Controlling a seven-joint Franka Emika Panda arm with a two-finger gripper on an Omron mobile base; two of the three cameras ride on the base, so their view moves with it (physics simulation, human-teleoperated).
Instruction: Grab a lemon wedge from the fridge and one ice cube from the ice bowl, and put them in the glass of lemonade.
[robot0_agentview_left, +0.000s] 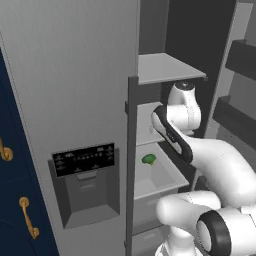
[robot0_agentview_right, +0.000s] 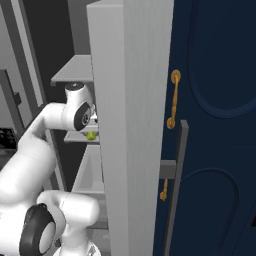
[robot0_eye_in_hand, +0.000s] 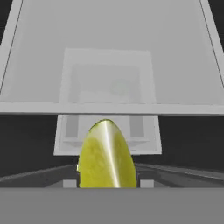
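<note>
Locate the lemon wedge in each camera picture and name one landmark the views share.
Left base view: the arm in the open fridge hides the spot where the wedge would be.
Right base view: the lemon wedge is a small yellow spot below the wrist, left of the door edge.
Hand view: large, bottom centre.
Shared landmark: the grey fridge shelf.

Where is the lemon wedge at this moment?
In the hand view, the lemon wedge is low and central, between the gripper's fingers, before a fridge shelf.
</note>
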